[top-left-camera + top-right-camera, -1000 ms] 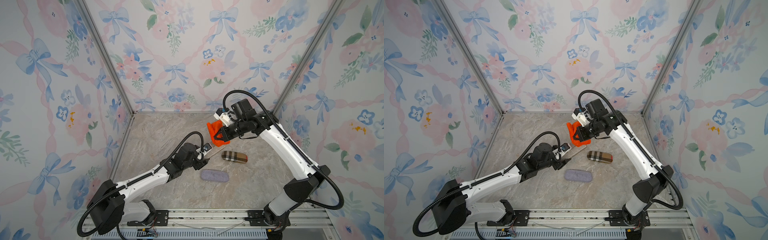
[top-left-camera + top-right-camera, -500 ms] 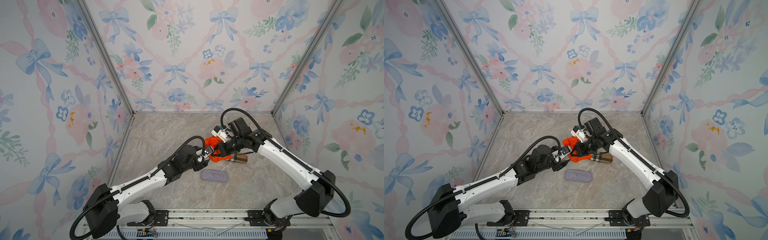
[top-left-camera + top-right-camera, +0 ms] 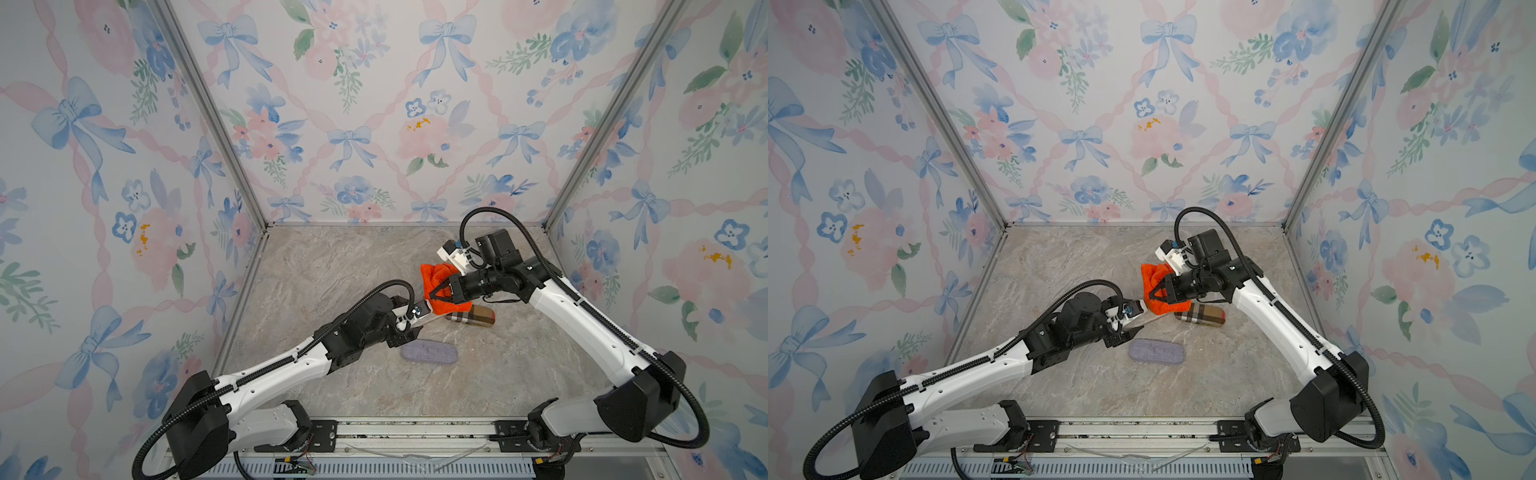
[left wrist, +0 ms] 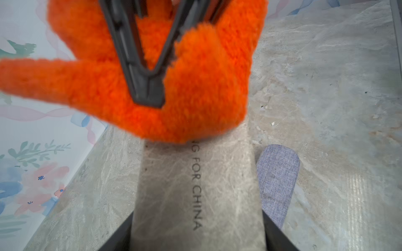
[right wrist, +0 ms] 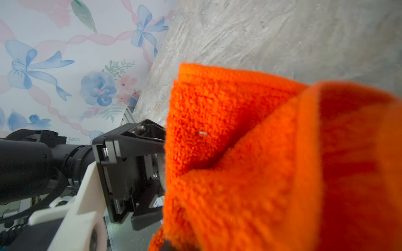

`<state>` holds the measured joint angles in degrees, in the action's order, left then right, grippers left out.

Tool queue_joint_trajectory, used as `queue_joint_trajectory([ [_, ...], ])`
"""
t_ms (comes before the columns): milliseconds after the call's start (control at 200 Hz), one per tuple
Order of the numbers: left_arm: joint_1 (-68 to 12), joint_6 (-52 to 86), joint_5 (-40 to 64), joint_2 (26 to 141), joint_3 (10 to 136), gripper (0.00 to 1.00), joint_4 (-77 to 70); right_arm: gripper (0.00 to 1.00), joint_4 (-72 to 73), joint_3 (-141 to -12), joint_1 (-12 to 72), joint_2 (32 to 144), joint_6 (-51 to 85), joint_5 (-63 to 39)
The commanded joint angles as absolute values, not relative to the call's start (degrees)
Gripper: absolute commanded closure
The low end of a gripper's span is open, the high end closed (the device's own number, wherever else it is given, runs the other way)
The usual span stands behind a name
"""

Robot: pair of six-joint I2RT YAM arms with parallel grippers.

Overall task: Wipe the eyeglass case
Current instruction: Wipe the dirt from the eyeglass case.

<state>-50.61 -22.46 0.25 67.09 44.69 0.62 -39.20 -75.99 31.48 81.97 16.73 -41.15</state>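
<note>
My left gripper [image 4: 196,235] is shut on one end of the grey eyeglass case [image 4: 195,184], which has dark lettering and points away from the wrist. In both top views the case shows only as a thin strip [image 3: 432,318] [image 3: 1152,321] well above the table. The orange cloth [image 3: 441,276] [image 3: 1155,275] [image 4: 195,97] [image 5: 261,152] lies over the case's far end. My right gripper [image 3: 434,296] [image 3: 1152,296] [image 4: 149,91] is shut on the cloth from above. In the right wrist view the cloth hides its jaws.
A plaid case [image 3: 471,318] [image 3: 1202,316] lies on the marble table just right of the cloth. A lavender case [image 3: 429,353] [image 3: 1156,352] [image 4: 278,173] lies nearer the front. Floral walls close the left, back and right sides.
The right gripper came down from the back with the cloth onto the case's far end, then shifted slightly back and right. The left gripper kept hold of the case and barely moved.
</note>
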Motion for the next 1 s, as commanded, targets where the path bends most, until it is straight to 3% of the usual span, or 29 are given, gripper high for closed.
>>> queue_joint_trajectory([
  [0, -51.2, -23.1, 2.0, 64.1, 46.6, 0.63, -8.2, 1.00, -27.6, -70.9, 35.0, 84.1, 25.7, -47.9],
  [285, -50.9, -23.2, 0.3, 62.0, 44.8, 0.64, -10.3, 1.00, -37.4, -72.4, 23.3, 83.4, 19.2, -49.9],
  [510, -50.5, -22.9, 0.3, 62.3, 44.9, 0.64, -10.4, 1.00, -23.7, -68.5, 32.2, 85.4, 27.4, -52.4],
  [750, -49.6, -22.7, 1.2, 61.7, 45.0, 0.64, -10.3, 1.00, -26.6, -68.8, 24.3, 84.3, 25.3, -54.7],
  [995, -49.2, -21.8, 1.2, 62.4, 45.1, 0.64, -10.9, 1.00, -21.5, -69.9, 33.1, 87.7, 27.5, -56.3],
])
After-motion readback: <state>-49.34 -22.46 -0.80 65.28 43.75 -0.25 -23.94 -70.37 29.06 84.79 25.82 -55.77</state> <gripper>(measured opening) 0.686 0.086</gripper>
